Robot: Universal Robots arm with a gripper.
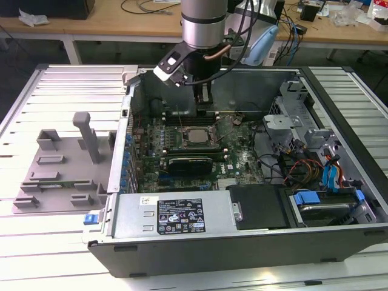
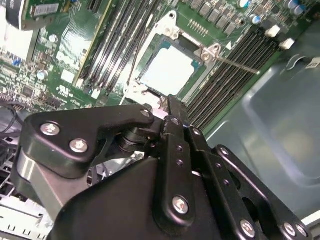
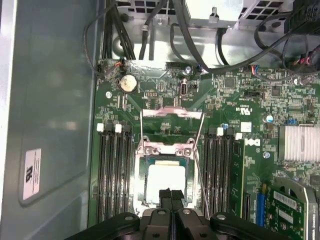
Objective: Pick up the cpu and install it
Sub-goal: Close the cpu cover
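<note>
End effector: black, two-fingered end effector point(image 1: 204, 97) on the silver and grey arm point(image 1: 204, 21), hanging over the open case. In both wrist views its fingertips point(image 3: 165, 196) are pressed together with nothing between them point(image 2: 171, 103).

Cpu: the cpu point(image 3: 164, 182), a small flat square chip with a pale silver metal top, lies flat in its socket on the board point(image 1: 196, 134) point(image 2: 170, 70).

Relation: in the exterior view the closed fingertips hang above the board just beside the cpu and clear of it. In the first wrist view they overlap the chip's near edge.

Socket frame: bright silver metal socket frame point(image 3: 165, 150) surrounds the chip, and a thin steel wire lever point(image 3: 201, 165) runs along one side.

Motherboard: green circuit motherboard point(image 1: 242, 159) lies flat on the case floor, with black memory slots point(image 3: 112, 175) on both sides of the socket.

Case: dark grey metal computer case point(image 1: 242, 245) lies on its side with the panel off. A silver power supply box with a white label point(image 1: 133, 215) sits at its near edge.

Tray: grey plastic tray with raised blocks point(image 1: 60, 176) rests outside the case, toward the exterior view's left.

Bench: pale slatted metal bench point(image 1: 60, 85) carries the case and the tray.
</note>
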